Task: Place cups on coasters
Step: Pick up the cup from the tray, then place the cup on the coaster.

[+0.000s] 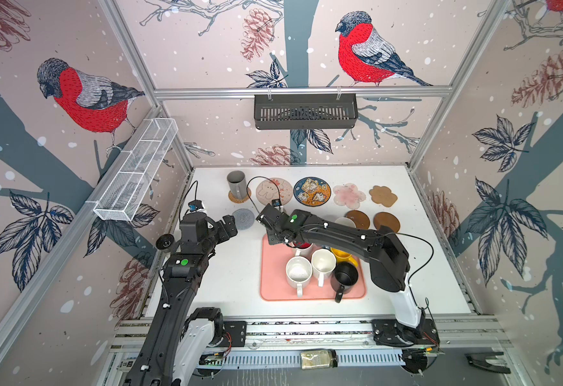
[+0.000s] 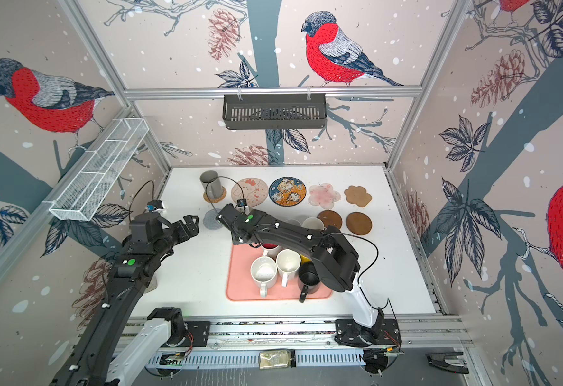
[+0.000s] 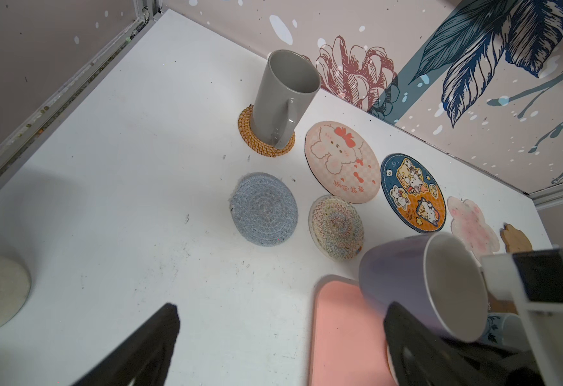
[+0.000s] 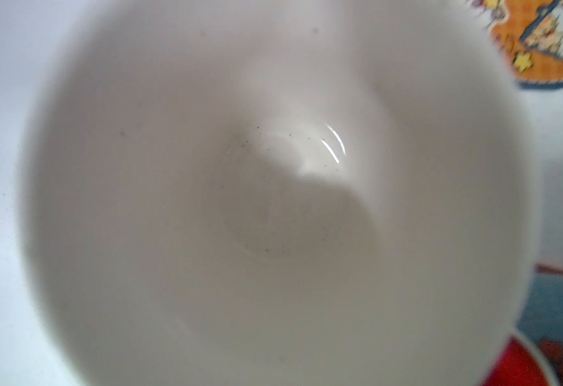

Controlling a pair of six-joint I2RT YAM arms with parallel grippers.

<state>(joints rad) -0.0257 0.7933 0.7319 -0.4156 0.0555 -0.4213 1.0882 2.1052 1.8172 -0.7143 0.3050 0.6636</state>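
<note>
Left gripper [image 3: 282, 310]: black fingers [image 3: 153, 341] spread wide, hanging over the white table [image 1: 226, 284] left of the pink rectangular tray [image 1: 273, 287].

On the tray, in both top views: two white ceramic mugs [image 1: 298, 271] [image 1: 323, 262] side by side, handles toward the near edge. The black mug [image 1: 345, 277] is on their right. The yellow mug [image 1: 342, 254] and red-inside white mug [image 1: 303, 247] stand behind them, part-hidden by the right forearm.

Right gripper [image 1: 271, 230] sits over the tray's far-left corner, and the top views hide what is under it. The left wrist view shows it: a lavender ceramic mug [image 3: 400, 277], white inside, at that corner, with the right arm's camera mount [image 3: 541, 290] right at its rim. The right wrist view is filled by that mug [image 4: 273, 200], looking straight into it (blurred, a few dark specks at the bottom). Jaws are hidden in every view, but they're clamped on the mug; I can't tell if it's off the tray.

Just past the tray: grey woven round coaster [image 3: 263, 209] and cream woven round coaster [image 3: 336, 227] with zigzag stitching, both bare. The cream one shows clearly only from the left wrist. Two brown disc coasters [image 1: 357, 219] [image 1: 387, 221] lie further right, bare.

Far row, left to right: tall grey mug [image 3: 283, 97] upright on the woven straw coaster [image 3: 250, 133]. Then beige cartoon round coaster [image 3: 342, 162], blue cartoon round coaster [image 3: 413, 194], pink flower coaster [image 3: 472, 230] and tan cloud-shaped coaster [image 1: 383, 196], all bare.
</note>
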